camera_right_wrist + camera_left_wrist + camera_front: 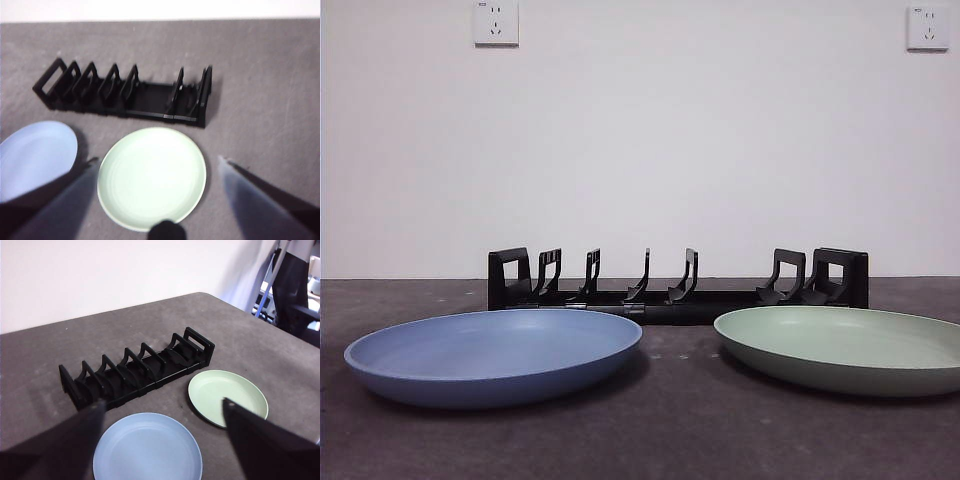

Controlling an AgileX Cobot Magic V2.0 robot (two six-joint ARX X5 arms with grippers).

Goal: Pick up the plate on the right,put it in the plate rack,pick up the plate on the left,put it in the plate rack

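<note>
1. Nearest in the front view, the blue plate (493,355) lies flat on the left of the dark worktop (670,440) and the green plate (845,347) on the right, well apart, its far edge cut off by the frame.
2. Behind the gap between them stands the plate rack (677,281), every slot bare.
3. Only the wrist views show the arms: the left tool (162,410) hangs wide above both plates.
4. The right tool (157,162), blurred, seems equally wide, straddling the green plate from above
</note>
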